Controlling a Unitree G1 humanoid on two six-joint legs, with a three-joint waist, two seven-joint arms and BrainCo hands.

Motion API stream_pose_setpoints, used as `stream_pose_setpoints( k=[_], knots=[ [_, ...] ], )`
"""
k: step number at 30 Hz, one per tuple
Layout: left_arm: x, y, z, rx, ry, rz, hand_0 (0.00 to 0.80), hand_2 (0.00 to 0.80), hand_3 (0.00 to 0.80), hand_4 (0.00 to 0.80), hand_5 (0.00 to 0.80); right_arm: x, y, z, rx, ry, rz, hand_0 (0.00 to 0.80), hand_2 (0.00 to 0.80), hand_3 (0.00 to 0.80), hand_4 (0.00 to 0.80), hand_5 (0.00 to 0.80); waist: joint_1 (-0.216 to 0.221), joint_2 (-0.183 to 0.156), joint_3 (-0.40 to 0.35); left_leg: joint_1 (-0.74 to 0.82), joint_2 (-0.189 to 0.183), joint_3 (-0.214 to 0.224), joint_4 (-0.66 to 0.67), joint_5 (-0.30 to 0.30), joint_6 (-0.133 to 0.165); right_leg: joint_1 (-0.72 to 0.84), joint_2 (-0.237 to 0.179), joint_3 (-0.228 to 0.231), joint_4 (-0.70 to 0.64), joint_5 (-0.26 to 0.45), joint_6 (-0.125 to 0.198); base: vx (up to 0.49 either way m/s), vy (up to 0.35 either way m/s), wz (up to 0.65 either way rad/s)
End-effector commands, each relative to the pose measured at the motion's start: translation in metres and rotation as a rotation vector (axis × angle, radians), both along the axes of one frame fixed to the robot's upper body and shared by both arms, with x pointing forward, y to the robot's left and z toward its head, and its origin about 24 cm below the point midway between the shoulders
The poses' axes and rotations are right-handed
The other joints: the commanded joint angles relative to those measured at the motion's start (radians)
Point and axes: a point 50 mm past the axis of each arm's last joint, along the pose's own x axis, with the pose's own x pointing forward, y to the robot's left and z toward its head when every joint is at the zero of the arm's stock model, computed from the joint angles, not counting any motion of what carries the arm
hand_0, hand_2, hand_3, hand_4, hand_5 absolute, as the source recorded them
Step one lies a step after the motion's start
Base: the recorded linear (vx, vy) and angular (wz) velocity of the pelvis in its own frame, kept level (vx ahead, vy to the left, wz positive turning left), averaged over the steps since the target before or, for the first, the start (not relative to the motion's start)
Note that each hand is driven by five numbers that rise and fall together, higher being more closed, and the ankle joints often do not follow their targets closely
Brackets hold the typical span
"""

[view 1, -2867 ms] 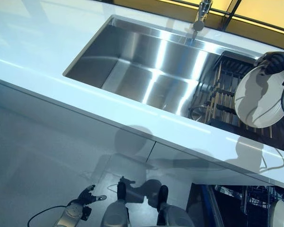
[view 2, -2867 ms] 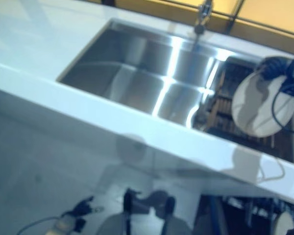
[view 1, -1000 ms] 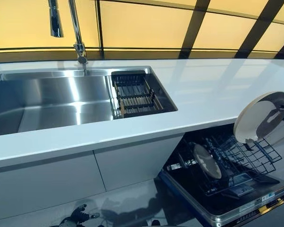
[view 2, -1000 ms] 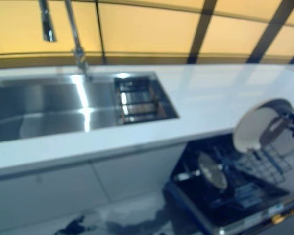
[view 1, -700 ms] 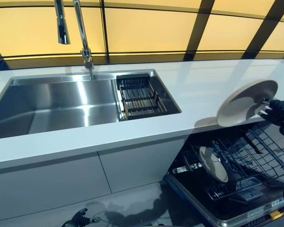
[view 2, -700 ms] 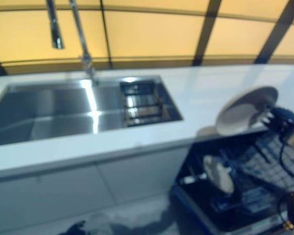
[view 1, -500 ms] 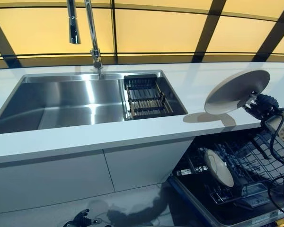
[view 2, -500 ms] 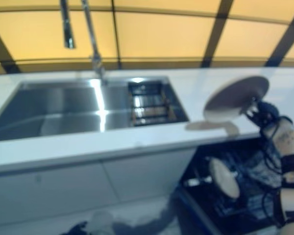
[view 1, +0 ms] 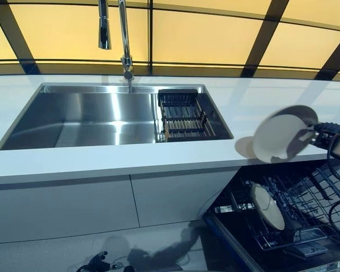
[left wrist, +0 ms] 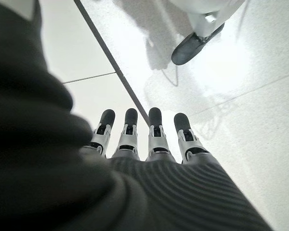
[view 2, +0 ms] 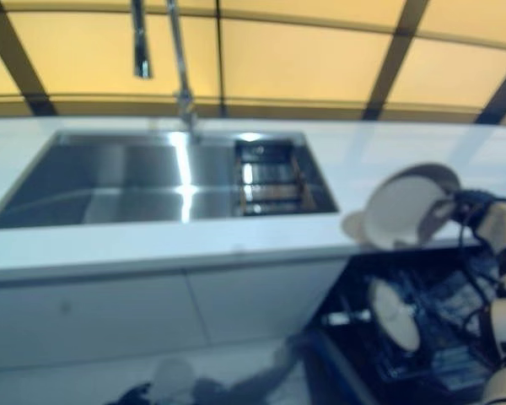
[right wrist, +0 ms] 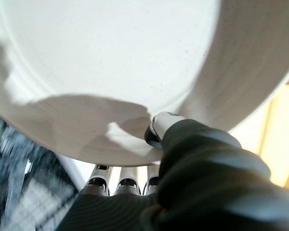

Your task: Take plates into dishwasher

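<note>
Plate (view 1: 280, 137) in the right hand (view 1: 327, 133) hangs at the right end of the desk (view 1: 102, 161), over the desk's near edge and above the open dishwasher (view 1: 283, 226), not yet down among the rack wires. It is tilted nearly on edge, its face turned toward the head cameras, with the hand gripping the rim on the plate's right side. The right wrist view shows the thumb (right wrist: 156, 127) pressed on the plate's face and the fingers (right wrist: 127, 185) passing behind its rim, so the hand is clamped on the plate.

What the coming move likely turns on is that the lower rack (view 1: 306, 198) lies straight below and slightly nearer than the plate, and a second plate (view 1: 267, 206) already stands on edge there at the rack's left. The carried plate probably has to come down upright beside it, into a free slot, without knocking it.

The left hand (left wrist: 144, 139) hangs low over the floor (left wrist: 241, 120), far left of the dishwasher, fingers straight and holding nothing; the right hand is plainly the one placed for this.
</note>
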Motion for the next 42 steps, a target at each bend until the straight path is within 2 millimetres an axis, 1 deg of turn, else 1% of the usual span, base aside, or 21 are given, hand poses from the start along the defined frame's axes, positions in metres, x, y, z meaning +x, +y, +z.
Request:
stream_pose_setpoints(
  k=[1,4,7,11,13,15,16,19,21,22,23,24,25,27,28,30,33,37,39,42],
  knots=[
    [0.012,0.009,0.005,0.034,-0.019,-0.034,0.000,0.000,0.000,0.000,0.000,-0.008,-0.015,0.090,-0.192,-0.074,0.064,0.800,0.800,0.800,0.800,0.800,0.035,-0.032,0.030,0.066,-0.045,0.026,0.003,-0.097,0.024,-0.024,0.025,-0.028,0.013,0.009,0.010,0.047,0.008,0.01],
    [0.006,0.014,0.006,0.046,-0.016,-0.029,0.000,0.000,0.000,0.000,0.000,-0.023,-0.028,0.106,-0.309,0.037,0.088,0.800,0.800,0.800,0.800,0.800,0.043,-0.046,0.033,0.065,-0.043,0.023,0.003,-0.096,0.025,-0.020,0.026,-0.033,0.015,0.007,0.010,0.054,-0.010,0.02],
    [0.004,0.018,0.007,0.053,-0.016,-0.018,0.000,0.000,0.000,0.000,0.000,-0.028,-0.031,0.120,-0.386,0.078,0.101,0.800,0.800,0.800,0.800,0.800,0.043,-0.058,0.036,0.068,-0.040,0.024,0.003,-0.095,0.026,-0.018,0.027,-0.035,0.018,0.006,0.011,0.068,-0.027,0.02],
    [0.003,0.021,0.009,0.067,-0.016,-0.019,0.000,0.000,0.000,0.000,0.000,-0.033,-0.033,0.133,-0.485,0.137,0.108,0.800,0.800,0.800,0.800,0.800,0.045,-0.073,0.044,0.067,-0.037,0.022,0.003,-0.093,0.028,-0.019,0.032,-0.028,0.023,0.005,0.011,0.057,-0.035,0.01],
    [0.004,0.024,0.010,0.074,-0.018,-0.019,0.000,0.000,0.000,0.000,0.000,-0.033,-0.032,0.138,-0.506,0.146,0.117,0.800,0.800,0.800,0.800,0.800,0.047,-0.078,0.050,0.065,-0.036,0.020,0.003,-0.092,0.028,-0.022,0.034,-0.027,0.026,0.004,0.011,0.026,-0.037,0.02],
    [0.004,0.027,0.011,0.083,-0.021,-0.021,0.000,0.000,0.000,0.000,0.000,-0.031,-0.029,0.146,-0.584,0.181,0.141,0.800,0.800,0.800,0.800,0.800,0.050,-0.086,0.058,0.061,-0.035,0.020,0.003,-0.090,0.028,-0.026,0.036,-0.024,0.028,0.004,0.011,0.022,-0.051,0.03],
    [0.006,0.029,0.013,0.090,-0.024,-0.022,0.000,0.000,0.000,0.000,0.000,-0.029,-0.025,0.156,-0.672,0.211,0.160,0.800,0.800,0.800,0.800,0.800,0.052,-0.092,0.065,0.057,-0.033,0.019,0.003,-0.089,0.029,-0.031,0.037,-0.024,0.031,0.004,0.011,0.007,-0.048,0.03],
    [0.008,0.031,0.014,0.098,-0.028,-0.025,0.000,0.000,0.000,0.000,0.000,-0.026,-0.019,0.172,-0.811,0.263,0.183,0.800,0.800,0.800,0.800,0.800,0.056,-0.099,0.072,0.051,-0.030,0.018,0.003,-0.087,0.029,-0.038,0.040,-0.023,0.033,0.005,0.012,0.008,-0.041,0.05],
    [0.010,0.033,0.015,0.103,-0.033,-0.023,0.000,0.000,0.000,0.000,0.000,-0.019,-0.003,0.196,-0.980,0.284,0.221,0.800,0.800,0.800,0.800,0.800,0.060,-0.108,0.078,0.045,-0.027,0.018,0.003,-0.084,0.029,-0.043,0.043,-0.022,0.034,0.006,0.011,0.011,-0.041,0.03],
    [0.010,0.032,0.015,0.101,-0.034,-0.022,0.000,0.000,0.000,0.000,0.000,-0.018,-0.001,0.198,-0.999,0.289,0.230,0.800,0.800,0.800,0.800,0.800,0.060,-0.107,0.078,0.045,-0.027,0.018,0.003,-0.083,0.029,-0.043,0.043,-0.022,0.034,0.006,0.012,0.011,-0.023,0.03],
    [0.011,0.033,0.016,0.102,-0.038,-0.023,0.000,0.000,0.000,0.000,0.000,-0.011,0.014,0.213,-1.138,0.292,0.296,0.800,0.800,0.800,0.800,0.800,0.063,-0.112,0.080,0.041,-0.025,0.017,0.003,-0.082,0.027,-0.046,0.045,-0.023,0.033,0.006,0.012,0.015,-0.017,0.04],
    [0.012,0.033,0.016,0.102,-0.038,-0.026,0.000,0.000,0.000,0.000,0.000,-0.005,0.028,0.223,-1.226,0.261,0.360,0.800,0.800,0.800,0.800,0.800,0.066,-0.114,0.080,0.039,-0.024,0.015,0.003,-0.081,0.027,-0.046,0.046,-0.023,0.033,0.005,0.012,0.024,-0.015,0.05],
    [0.012,0.032,0.016,0.103,-0.038,-0.028,0.000,0.000,0.000,0.000,0.000,0.000,0.041,0.231,-1.278,0.227,0.389,0.800,0.800,0.800,0.800,0.800,0.068,-0.117,0.080,0.038,-0.024,0.014,0.003,-0.080,0.027,-0.046,0.046,-0.025,0.033,0.005,0.011,0.028,-0.002,0.06],
    [0.011,0.030,0.015,0.104,-0.037,-0.033,0.000,0.000,0.000,0.000,0.000,0.009,0.065,0.242,-1.436,0.178,0.460,0.800,0.800,0.800,0.800,0.800,0.075,-0.119,0.080,0.036,-0.023,0.012,0.003,-0.079,0.026,-0.044,0.047,-0.030,0.033,0.002,0.010,0.030,-0.005,0.05],
    [0.011,0.030,0.015,0.105,-0.036,-0.037,0.000,0.000,0.000,0.000,0.000,0.012,0.070,0.243,-1.461,0.162,0.475,0.800,0.800,0.800,0.800,0.800,0.077,-0.120,0.080,0.035,-0.023,0.010,0.003,-0.079,0.026,-0.043,0.047,-0.031,0.032,0.002,0.010,0.032,-0.018,0.02],
    [0.011,0.030,0.016,0.110,-0.031,-0.053,0.000,0.000,0.000,0.000,0.000,0.020,0.092,0.245,-1.582,0.150,0.557,0.800,0.800,0.800,0.800,0.800,0.087,-0.123,0.077,0.031,-0.022,0.007,0.003,-0.078,0.026,-0.042,0.046,-0.039,0.033,-0.001,0.011,0.039,-0.032,0.01],
    [0.014,0.032,0.018,0.117,-0.027,-0.067,0.000,0.000,0.000,0.000,0.000,0.024,0.109,0.242,-1.725,0.162,0.647,0.800,0.800,0.800,0.800,0.800,0.097,-0.125,0.080,0.029,-0.022,0.004,0.004,-0.079,0.028,-0.040,0.044,-0.051,0.033,-0.002,0.013,0.026,-0.034,0.05],
    [0.014,0.034,0.019,0.121,-0.023,-0.070,0.000,0.000,0.000,0.000,0.000,0.029,0.124,0.232,-1.832,0.149,0.739,0.800,0.800,0.800,0.800,0.800,0.100,-0.120,0.083,0.025,-0.022,0.005,0.007,-0.081,0.029,-0.041,0.040,-0.059,0.037,-0.006,0.014,0.011,-0.018,0.06],
    [0.014,0.034,0.019,0.121,-0.023,-0.068,0.000,0.000,0.000,0.000,0.000,0.031,0.128,0.226,-1.839,0.149,0.779,0.800,0.800,0.800,0.800,0.800,0.102,-0.116,0.085,0.026,-0.023,0.004,0.007,-0.081,0.028,-0.038,0.038,-0.065,0.036,-0.008,0.014,0.023,-0.015,0.07],
    [0.014,0.033,0.019,0.122,-0.022,-0.064,0.000,0.000,0.000,0.000,0.000,0.034,0.126,0.213,-1.835,0.196,0.841,0.800,0.800,0.800,0.800,0.800,0.106,-0.110,0.085,0.026,-0.023,0.005,0.008,-0.080,0.025,-0.035,0.035,-0.074,0.034,-0.011,0.013,0.028,-0.027,0.08]
  ],
)
